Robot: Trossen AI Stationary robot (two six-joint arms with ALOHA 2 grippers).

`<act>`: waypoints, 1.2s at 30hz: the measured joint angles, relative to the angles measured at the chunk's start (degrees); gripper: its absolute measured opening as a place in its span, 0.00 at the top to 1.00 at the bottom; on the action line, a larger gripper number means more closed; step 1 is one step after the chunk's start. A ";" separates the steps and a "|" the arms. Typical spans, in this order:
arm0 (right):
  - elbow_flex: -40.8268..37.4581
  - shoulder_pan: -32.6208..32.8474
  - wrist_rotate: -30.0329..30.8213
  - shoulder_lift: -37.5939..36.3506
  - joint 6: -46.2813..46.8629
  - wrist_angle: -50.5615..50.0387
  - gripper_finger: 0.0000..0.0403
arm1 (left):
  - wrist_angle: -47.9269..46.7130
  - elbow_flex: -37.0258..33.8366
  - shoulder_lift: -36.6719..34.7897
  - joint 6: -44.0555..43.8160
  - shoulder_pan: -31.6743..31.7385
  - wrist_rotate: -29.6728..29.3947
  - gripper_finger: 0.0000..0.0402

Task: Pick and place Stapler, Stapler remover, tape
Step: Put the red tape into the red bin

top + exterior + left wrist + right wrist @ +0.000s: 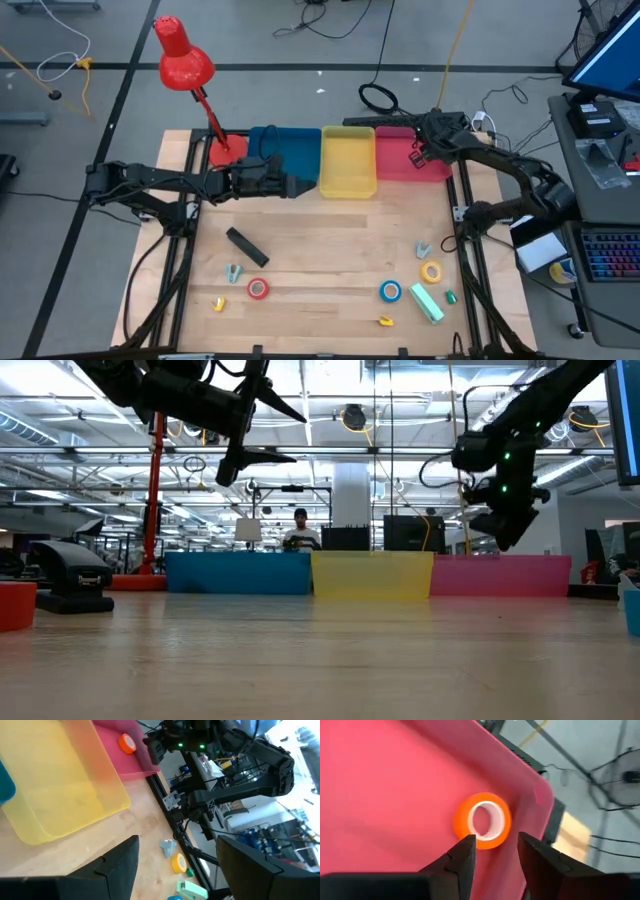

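The right gripper [495, 847] hangs over the pink plastic bin [395, 795], jaws partly parted and empty, the orange tape ring [482, 821] lying just beyond them on the bin floor. The release is already finished, the jaws now closing as the arm moves away. The left gripper [175, 865], jaws wide and empty, waits beside the yellow bin [65, 795]. Counted beyond the bins: three tape rings, apparently two staplers, and three small grey claws, as far as can be told.
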 joint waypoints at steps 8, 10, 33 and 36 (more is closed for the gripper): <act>0.00 4.16 -23.41 -12.71 8.37 -5.59 0.70 | -1.10 0.00 0.00 8.95 0.00 0.07 0.34; 0.00 5.43 -28.34 -15.67 8.36 -6.16 0.70 | -2.41 0.00 0.00 10.74 0.00 0.07 0.34; 0.00 18.96 -53.26 -34.63 41.03 -47.08 0.74 | -8.50 0.00 0.00 20.36 -4.87 -2.12 0.34; 0.00 21.23 -53.24 -35.58 43.93 -48.41 0.74 | -8.52 0.00 0.00 20.36 -4.87 -2.99 0.34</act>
